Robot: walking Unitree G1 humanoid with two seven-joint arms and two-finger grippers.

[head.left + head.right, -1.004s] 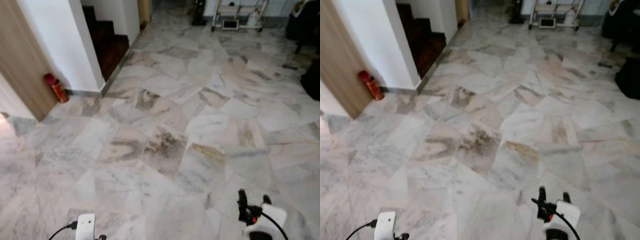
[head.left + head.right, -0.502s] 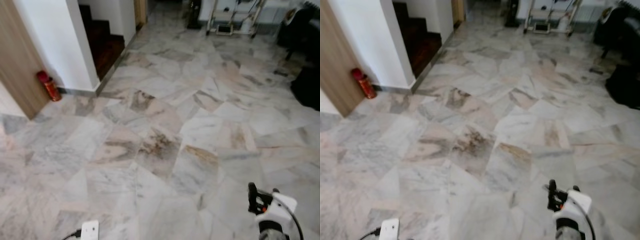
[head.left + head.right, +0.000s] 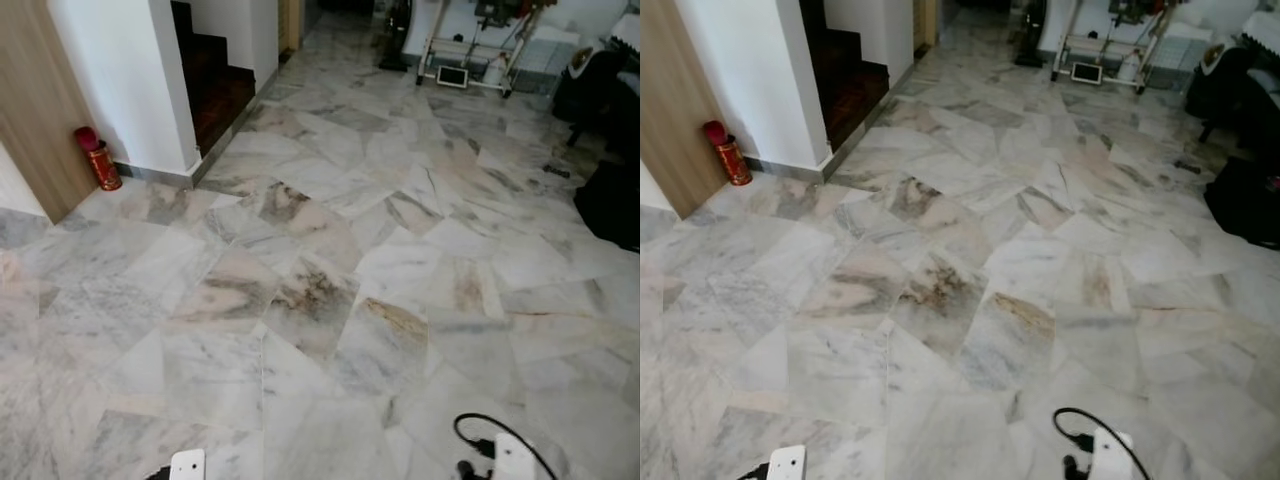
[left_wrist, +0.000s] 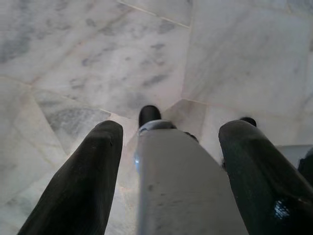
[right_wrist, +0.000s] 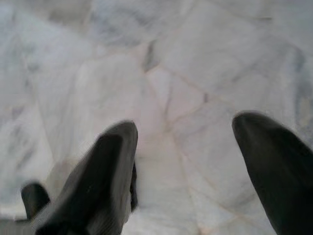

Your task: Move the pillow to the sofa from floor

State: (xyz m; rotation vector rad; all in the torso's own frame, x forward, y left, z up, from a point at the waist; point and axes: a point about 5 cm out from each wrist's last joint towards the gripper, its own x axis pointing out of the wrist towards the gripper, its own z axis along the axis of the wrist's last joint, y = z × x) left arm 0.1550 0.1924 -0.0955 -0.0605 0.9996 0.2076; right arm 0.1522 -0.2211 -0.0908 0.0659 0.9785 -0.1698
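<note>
Pale marble floor stretches ahead of me in the eye views. My two arms hang low at the bottom edge: the left wrist's white housing and the right wrist's white housing with its black cable. In the left wrist view my left gripper is open, its black fingers pointing down at the floor on either side of my silver leg. In the right wrist view my right gripper is open over bare marble, holding nothing.
A white wall corner and wooden panel stand at the left, with a red fire extinguisher at their foot. Dark stairs rise behind. A white wheeled rack stands far back. Black furniture sits at the right edge.
The camera has shifted as I walk. My right arm has dropped lower in the eye views; its black fingers, seen before, now barely show at the bottom edge.
</note>
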